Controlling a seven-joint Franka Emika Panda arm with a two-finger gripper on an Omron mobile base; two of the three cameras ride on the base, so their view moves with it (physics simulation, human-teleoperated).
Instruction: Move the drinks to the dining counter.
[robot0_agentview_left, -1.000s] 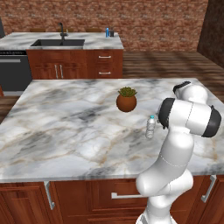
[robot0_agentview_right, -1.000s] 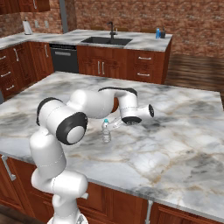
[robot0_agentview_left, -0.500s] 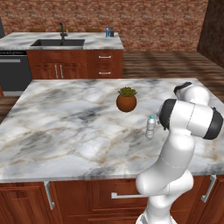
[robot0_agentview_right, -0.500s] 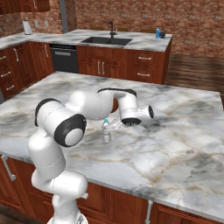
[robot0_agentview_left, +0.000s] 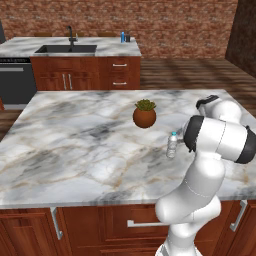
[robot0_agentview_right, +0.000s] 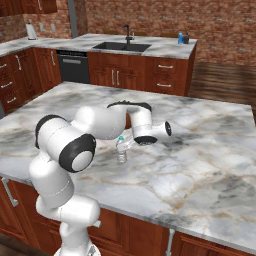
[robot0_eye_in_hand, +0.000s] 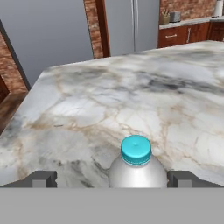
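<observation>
A clear plastic water bottle (robot0_agentview_left: 171, 145) (robot0_agentview_right: 120, 150) with a teal cap stands upright on the marble island, right of its middle. In the hand view the bottle (robot0_eye_in_hand: 137, 168) sits between my two fingertips (robot0_eye_in_hand: 43, 178), which stand wide apart on either side without touching it. My gripper (robot0_agentview_right: 125, 145) (robot0_eye_in_hand: 113, 179) is open, level with the bottle's upper part. Two more drinks, a blue bottle (robot0_agentview_left: 122, 36) (robot0_agentview_right: 180, 38) and a dark container (robot0_agentview_left: 128, 37) (robot0_agentview_right: 186, 38), stand on the far counter (robot0_agentview_left: 107, 48) (robot0_agentview_right: 165, 49) right of the sink.
A terracotta pot with a green plant (robot0_agentview_left: 144, 114) stands on the island just beyond the bottle. The black sink and faucet (robot0_agentview_left: 70, 40) are set into the far counter. A dishwasher (robot0_agentview_right: 74, 66) fronts that counter. Wood floor separates island and counter.
The hand has crept slightly closer to the water bottle. The bottle and the other things have not moved.
</observation>
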